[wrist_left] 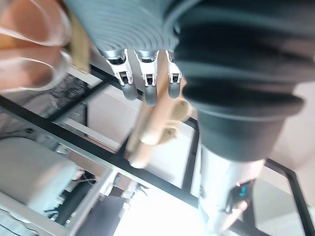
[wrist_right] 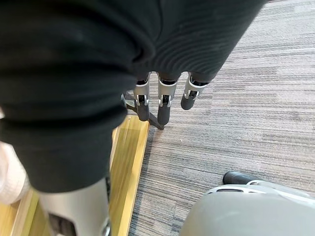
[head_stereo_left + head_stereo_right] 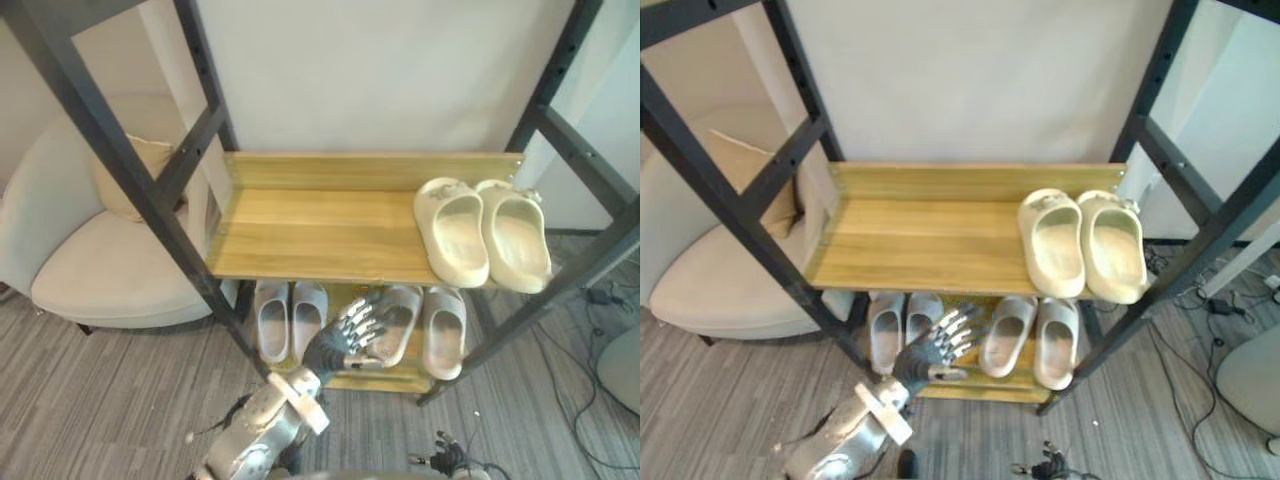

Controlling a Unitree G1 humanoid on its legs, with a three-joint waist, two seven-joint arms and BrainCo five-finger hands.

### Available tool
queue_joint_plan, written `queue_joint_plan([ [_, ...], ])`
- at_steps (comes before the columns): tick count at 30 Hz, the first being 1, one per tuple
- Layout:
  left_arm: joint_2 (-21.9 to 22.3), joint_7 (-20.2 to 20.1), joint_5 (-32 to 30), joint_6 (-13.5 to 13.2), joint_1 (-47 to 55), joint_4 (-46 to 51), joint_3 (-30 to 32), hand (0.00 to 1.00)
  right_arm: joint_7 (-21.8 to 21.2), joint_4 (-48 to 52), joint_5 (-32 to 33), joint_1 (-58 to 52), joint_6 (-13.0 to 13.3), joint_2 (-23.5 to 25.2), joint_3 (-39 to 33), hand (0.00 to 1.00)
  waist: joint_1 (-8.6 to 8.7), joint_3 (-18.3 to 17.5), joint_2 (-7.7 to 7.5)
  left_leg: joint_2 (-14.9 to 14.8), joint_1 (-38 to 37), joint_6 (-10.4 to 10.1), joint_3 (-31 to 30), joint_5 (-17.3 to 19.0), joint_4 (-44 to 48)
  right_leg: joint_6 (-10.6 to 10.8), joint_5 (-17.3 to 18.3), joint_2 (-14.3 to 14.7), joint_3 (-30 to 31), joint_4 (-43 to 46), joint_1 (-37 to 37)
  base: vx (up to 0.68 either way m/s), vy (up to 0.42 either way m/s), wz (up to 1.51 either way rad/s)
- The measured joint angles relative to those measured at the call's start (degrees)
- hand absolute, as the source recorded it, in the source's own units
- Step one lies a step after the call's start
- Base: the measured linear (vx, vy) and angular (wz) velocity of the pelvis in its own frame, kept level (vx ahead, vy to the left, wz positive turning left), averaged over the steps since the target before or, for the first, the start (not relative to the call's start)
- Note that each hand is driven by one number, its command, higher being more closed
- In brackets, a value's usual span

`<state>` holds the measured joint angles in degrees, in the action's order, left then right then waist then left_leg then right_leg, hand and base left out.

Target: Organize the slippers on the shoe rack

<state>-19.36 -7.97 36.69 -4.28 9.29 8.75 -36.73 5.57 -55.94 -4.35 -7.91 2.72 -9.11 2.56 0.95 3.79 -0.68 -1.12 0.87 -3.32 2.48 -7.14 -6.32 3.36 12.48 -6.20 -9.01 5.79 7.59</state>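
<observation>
shoe rack [image 3: 330,235] with white armchair [image 3: 90,260] just beside its left post | cream slippers [image 3: 455,230] at upper shelf's right end, grey slippers [image 3: 272,318] and beige slippers [image 3: 443,330] below | left hand [image 3: 345,340] splayed open before the lower shelf | right hand [image 2: 164,105] hanging loose, holding nothing, over striped grey carpet [image 3: 100,400] | plain white wall behind

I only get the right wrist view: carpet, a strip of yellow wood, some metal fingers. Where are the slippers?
Observer: A cream pair of slippers sits at the right end of the rack's upper shelf.
Operator: Just those?
Observer: No, the lower shelf holds a grey pair on its left and a pale beige pair on its right.
Operator: Is anything reaching for them?
Observer: The left hand, fingers spread and holding nothing, is in front of the lower shelf by the beige pair.
</observation>
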Motion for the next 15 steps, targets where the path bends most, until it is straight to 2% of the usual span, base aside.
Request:
queue_joint_plan([
  [3,1.08,-0.18,-4.94,0.02,1.61,-7.48,3.38,0.00,-0.02,0.00,-0.06,0.24,0.02,0.07,0.00,0.00,-0.28,0.21,-0.32,0.13,0.00,-0.06,-0.03,0.11,0.00,0.07,0.05,-0.08,-0.15,-0.11,0.13,0.02,-0.012,0.02],
  [5,3.05,-0.02,-8.77,0.10,1.60,-17.65,7.36,0.00,-0.02,0.01,-0.05,0.58,0.02,0.11,-0.01,0.00,-0.33,0.31,-0.49,0.38,-0.07,-0.08,-0.05,0.23,0.00,0.19,0.14,-0.11,-0.29,-0.28,0.38,0.03,-0.021,0.03],
  [6,3.54,0.04,-9.51,0.10,1.56,-19.66,8.25,0.00,-0.03,0.01,-0.05,0.59,0.02,0.13,-0.01,0.00,-0.32,0.32,-0.49,0.48,-0.07,-0.07,-0.05,0.26,0.00,0.21,0.15,-0.13,-0.29,-0.29,0.39,0.00,0.000,0.00],
  [11,8.34,3.58,-19.34,0.14,0.60,-38.92,17.99,0.00,0.00,0.08,-0.03,1.80,0.07,0.76,-0.06,0.00,-0.34,0.51,-0.82,0.67,-0.07,-0.12,0.00,0.45,0.00,0.23,0.16,-0.22,-0.25,-0.59,0.48,0.00,0.000,0.00],
  [15,9.11,6.59,-23.90,0.09,0.36,-45.26,23.80,0.00,0.01,0.18,-0.03,2.00,0.16,1.32,-0.25,0.00,-0.36,0.73,-1.18,0.67,-0.09,-0.15,0.03,0.48,0.00,0.23,0.16,-0.20,-0.22,-0.71,0.52,0.00,0.000,0.00],
])
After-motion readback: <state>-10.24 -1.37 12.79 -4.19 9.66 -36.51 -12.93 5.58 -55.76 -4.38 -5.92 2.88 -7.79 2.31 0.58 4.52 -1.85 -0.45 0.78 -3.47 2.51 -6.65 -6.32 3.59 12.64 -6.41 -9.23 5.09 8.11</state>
